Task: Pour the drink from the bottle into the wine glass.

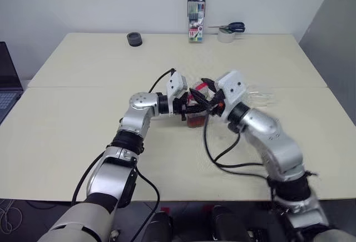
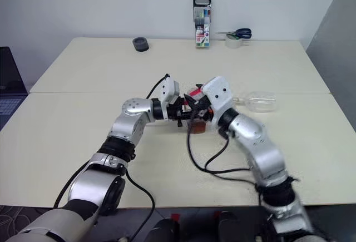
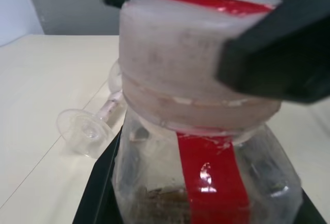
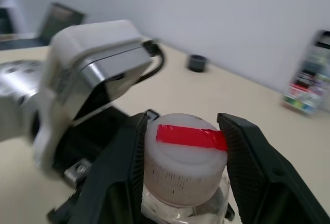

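The left tool [image 1: 189,107] clamped the bottle [image 3: 206,172] upright on the worktop [image 1: 83,136] so the right tool [image 4: 183,157], fingers flanking the cap [image 4: 181,165], could unscrew it; the wine glass [image 2: 257,102] lay toppled nearby.

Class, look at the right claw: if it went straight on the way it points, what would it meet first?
The bottle's cap: the right claw already straddles it, so it likely meets the cap first, then perhaps the left claw's housing beyond.
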Robot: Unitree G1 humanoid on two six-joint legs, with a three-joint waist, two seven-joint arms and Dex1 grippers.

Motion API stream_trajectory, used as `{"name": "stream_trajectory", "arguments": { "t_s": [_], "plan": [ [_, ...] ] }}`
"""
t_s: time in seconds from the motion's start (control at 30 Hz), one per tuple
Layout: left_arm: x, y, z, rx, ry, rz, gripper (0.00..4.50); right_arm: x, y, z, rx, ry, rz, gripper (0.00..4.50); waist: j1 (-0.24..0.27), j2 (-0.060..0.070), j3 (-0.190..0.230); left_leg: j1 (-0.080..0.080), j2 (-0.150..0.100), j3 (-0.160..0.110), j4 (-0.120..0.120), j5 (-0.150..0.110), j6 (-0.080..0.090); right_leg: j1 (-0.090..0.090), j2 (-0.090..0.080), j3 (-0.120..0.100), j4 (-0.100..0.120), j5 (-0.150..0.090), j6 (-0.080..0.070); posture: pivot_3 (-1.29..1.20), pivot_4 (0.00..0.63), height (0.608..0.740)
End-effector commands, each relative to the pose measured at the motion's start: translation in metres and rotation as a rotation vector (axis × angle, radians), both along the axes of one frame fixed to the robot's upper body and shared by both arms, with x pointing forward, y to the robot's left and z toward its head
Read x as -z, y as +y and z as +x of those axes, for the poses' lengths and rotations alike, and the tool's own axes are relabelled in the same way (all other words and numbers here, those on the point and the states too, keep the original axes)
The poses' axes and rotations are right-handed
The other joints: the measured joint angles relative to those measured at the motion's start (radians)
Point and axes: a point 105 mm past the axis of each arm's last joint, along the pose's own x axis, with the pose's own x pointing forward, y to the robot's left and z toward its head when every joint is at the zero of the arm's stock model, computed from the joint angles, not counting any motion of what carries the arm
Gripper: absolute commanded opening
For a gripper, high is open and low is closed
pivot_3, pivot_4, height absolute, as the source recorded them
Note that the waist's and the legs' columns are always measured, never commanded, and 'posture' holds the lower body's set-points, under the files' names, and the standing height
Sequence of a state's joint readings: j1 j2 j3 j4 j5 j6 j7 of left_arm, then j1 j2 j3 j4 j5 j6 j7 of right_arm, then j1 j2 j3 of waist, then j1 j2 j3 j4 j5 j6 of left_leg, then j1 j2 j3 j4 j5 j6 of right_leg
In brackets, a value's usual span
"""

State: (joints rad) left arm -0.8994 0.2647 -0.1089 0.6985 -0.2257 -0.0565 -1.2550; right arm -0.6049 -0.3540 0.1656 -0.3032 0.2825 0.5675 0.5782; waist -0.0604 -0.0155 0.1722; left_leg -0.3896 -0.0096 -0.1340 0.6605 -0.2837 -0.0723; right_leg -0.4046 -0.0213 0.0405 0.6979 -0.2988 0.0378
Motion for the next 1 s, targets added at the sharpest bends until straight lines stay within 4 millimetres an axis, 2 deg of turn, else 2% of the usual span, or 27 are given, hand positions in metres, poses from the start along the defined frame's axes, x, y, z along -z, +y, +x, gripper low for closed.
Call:
{"name": "stream_trajectory", "arguments": {
  "t_s": [0.03,0.13,0.2,0.23,0.4,0.57,0.73,0.87,1.0],
  "plan": [
    [-0.020,-0.003,-0.005,0.053,-0.076,-0.007,1.66,-0.013,-0.007,-0.012,-0.271,0.105,-0.021,1.84,0.000,0.000,0.000,0.000,0.000,0.000,0.000,0.000,0.000,0.000,0.000,0.000,0.000,0.000,0.000,0.00,0.150,0.740],
    [-0.022,-0.002,-0.005,0.050,-0.077,-0.021,1.66,-0.014,-0.008,-0.013,-0.294,0.135,-0.014,1.84,0.000,0.000,0.000,0.000,0.000,0.000,0.000,0.000,0.000,0.000,0.000,0.000,0.000,0.000,0.000,0.00,0.150,0.740],
    [-0.023,-0.001,-0.005,0.048,-0.071,-0.032,1.66,-0.020,-0.011,-0.007,-0.235,0.103,0.026,1.84,0.000,0.000,0.000,-0.001,0.001,0.000,0.000,0.000,0.000,-0.001,0.000,0.000,0.000,0.000,0.000,0.00,0.150,0.740],
    [-0.023,-0.001,-0.006,0.048,-0.069,-0.035,1.66,-0.022,-0.012,-0.006,-0.221,0.089,0.032,2.61,-0.002,0.000,0.000,-0.001,0.001,0.000,0.000,0.000,0.000,-0.001,0.000,0.000,0.000,0.000,0.000,0.00,0.150,0.740],
    [-0.023,-0.001,-0.007,0.046,-0.064,-0.045,1.66,-0.035,-0.022,-0.006,-0.096,-0.007,0.064,4.27,-0.001,0.000,0.000,-0.001,0.000,0.000,0.000,0.000,0.000,-0.001,-0.001,0.000,0.000,0.000,0.000,0.00,0.150,0.740],
    [-0.024,-0.002,-0.008,0.041,-0.060,-0.058,1.65,-0.034,-0.027,-0.017,0.026,-0.066,0.099,4.31,0.003,0.000,0.000,-0.002,0.000,-0.001,0.000,0.000,-0.001,-0.001,-0.001,0.000,0.000,0.000,0.000,0.00,0.150,0.740],
    [-0.025,-0.003,-0.009,0.046,-0.055,-0.064,1.65,-0.027,-0.007,-0.026,0.031,-0.090,0.093,4.31,0.001,0.000,0.000,-0.002,0.000,-0.001,0.001,0.000,-0.001,-0.001,0.000,0.000,0.000,0.000,0.000,0.00,0.150,0.740],
    [-0.025,-0.005,-0.009,0.051,-0.053,-0.068,1.65,-0.025,0.000,-0.024,0.044,-0.096,0.100,4.31,0.001,0.000,0.000,-0.002,0.000,-0.001,0.001,0.000,-0.001,-0.001,0.000,0.000,0.000,0.000,0.000,0.00,0.150,0.740],
    [-0.024,-0.007,-0.011,0.057,-0.049,-0.071,1.65,-0.024,-0.003,-0.018,0.098,-0.096,0.121,4.31,0.002,0.000,0.000,-0.002,0.000,-0.001,0.001,0.002,-0.003,-0.001,-0.001,0.000,0.000,0.000,0.000,0.00,0.150,0.740]
  ]
}}
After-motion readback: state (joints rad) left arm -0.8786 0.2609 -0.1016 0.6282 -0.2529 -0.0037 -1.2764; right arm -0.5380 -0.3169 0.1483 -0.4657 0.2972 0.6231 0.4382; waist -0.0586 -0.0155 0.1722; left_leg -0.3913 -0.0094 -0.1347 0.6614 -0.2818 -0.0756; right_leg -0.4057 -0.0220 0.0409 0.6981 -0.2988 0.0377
